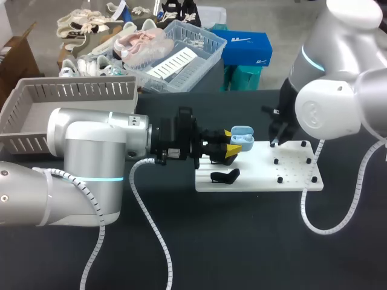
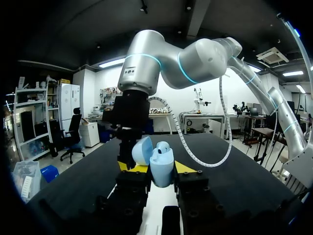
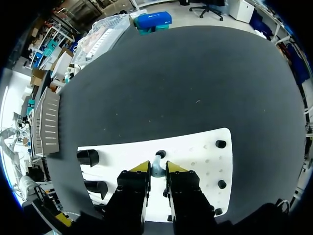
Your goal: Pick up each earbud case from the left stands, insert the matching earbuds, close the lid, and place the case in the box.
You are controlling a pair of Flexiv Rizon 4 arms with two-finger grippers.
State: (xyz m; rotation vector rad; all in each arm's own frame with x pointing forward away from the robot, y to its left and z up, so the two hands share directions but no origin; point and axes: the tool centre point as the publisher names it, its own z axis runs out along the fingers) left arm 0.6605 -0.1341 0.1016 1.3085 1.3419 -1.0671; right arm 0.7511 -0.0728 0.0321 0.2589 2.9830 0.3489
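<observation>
Head view: the left gripper [image 1: 230,143] reaches in from the left and is clamped on the light blue case [image 1: 242,138], holding it above the far edge of the white board [image 1: 290,175], left of its middle. The case stands upright with its mouth facing up and an earbud showing inside. Its lid [image 1: 240,128] is swung open on the far side. A black stand [image 1: 225,176] sits on the board just beside the fingers. The right gripper [image 1: 275,138] hangs over the far edge of the board; its fingers cannot be made out here. A grey basket [image 1: 66,99] lies at the far left.

Left wrist view: the case [image 2: 162,169] sits between the two yellow tips, pinched from both sides, with its long axis vertical. It is smooth, rounded and pale blue. The lid [image 2: 142,150] tips away to one side, its hollow showing. The right arm [image 2: 186,58] comes down just behind it.

Right wrist view: the right gripper [image 3: 157,168] is closed on a small pale blue earbud [image 3: 156,167] over the board [image 3: 195,147], stem pointing ahead.
</observation>
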